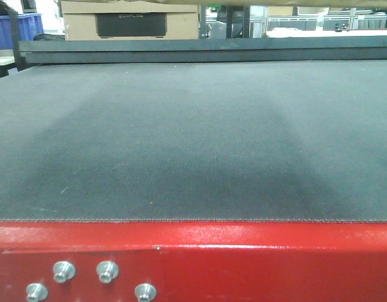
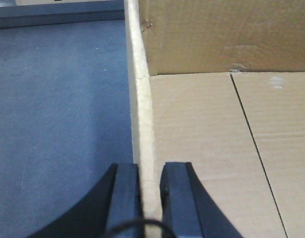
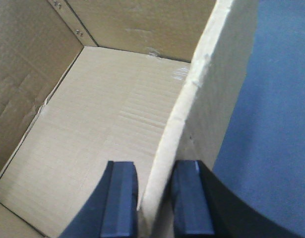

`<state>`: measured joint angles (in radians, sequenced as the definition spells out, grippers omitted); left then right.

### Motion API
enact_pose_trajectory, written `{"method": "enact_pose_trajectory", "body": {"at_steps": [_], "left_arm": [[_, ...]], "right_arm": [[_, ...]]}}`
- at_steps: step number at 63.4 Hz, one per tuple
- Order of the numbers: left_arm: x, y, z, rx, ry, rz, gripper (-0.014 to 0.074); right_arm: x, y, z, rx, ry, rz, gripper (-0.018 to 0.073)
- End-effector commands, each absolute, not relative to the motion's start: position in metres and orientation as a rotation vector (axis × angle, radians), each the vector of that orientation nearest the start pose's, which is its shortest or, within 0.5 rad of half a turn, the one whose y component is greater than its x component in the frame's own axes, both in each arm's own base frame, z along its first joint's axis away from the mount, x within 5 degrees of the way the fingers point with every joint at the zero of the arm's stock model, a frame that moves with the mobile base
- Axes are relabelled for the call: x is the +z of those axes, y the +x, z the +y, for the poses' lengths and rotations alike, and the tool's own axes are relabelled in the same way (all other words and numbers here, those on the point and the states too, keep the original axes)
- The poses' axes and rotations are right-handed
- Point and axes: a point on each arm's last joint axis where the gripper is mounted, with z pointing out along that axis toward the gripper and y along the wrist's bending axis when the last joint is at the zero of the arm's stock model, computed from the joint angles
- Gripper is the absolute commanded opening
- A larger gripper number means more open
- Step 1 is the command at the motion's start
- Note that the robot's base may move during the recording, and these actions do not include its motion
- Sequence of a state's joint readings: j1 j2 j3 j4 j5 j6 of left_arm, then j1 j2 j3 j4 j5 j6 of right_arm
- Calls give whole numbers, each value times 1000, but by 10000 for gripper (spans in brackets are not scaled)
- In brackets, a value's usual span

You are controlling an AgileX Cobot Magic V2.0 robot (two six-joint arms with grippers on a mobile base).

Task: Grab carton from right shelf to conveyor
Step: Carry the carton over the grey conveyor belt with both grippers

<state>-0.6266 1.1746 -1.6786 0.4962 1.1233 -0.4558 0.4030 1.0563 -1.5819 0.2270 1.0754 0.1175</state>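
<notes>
Past conveyor [image 1: 193, 138], behind far rail: cardboard box [image 1: 80, 26] with black label panel [image 1: 130, 24], lettering too faint to read; blue bins [image 1: 23, 28] at left. Red frame [image 1: 243, 251], silver bolts [image 1: 107, 271] at near edge. Open carton [image 2: 202, 148] over belt, contact unclear. Pinched by left gripper [image 2: 151, 181] on one side wall, right gripper [image 3: 154, 186] on opposite wall, fingers squeezed onto cardboard.

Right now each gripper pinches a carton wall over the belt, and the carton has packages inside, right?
No packages: the carton is empty, as both wrist views show its bare floor. The left gripper and right gripper do each pinch a wall, over the conveyor.
</notes>
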Motion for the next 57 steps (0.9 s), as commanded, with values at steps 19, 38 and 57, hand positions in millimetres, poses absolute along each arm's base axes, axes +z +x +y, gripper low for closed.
{"method": "enact_pose_trajectory", "body": {"at_steps": [19,38,57], "left_arm": [[527,178,-75,-30,117,1939,-9],[527,178,-75,-30,117,1939,-9],[527,178,-75,-32,117,1937,-9]], "right_arm": [[520,143,78,567,-322,1970,-68],[537,148,78,591,-268,1778,-68],[544,150,78,600,-247,1702,-68]]}}
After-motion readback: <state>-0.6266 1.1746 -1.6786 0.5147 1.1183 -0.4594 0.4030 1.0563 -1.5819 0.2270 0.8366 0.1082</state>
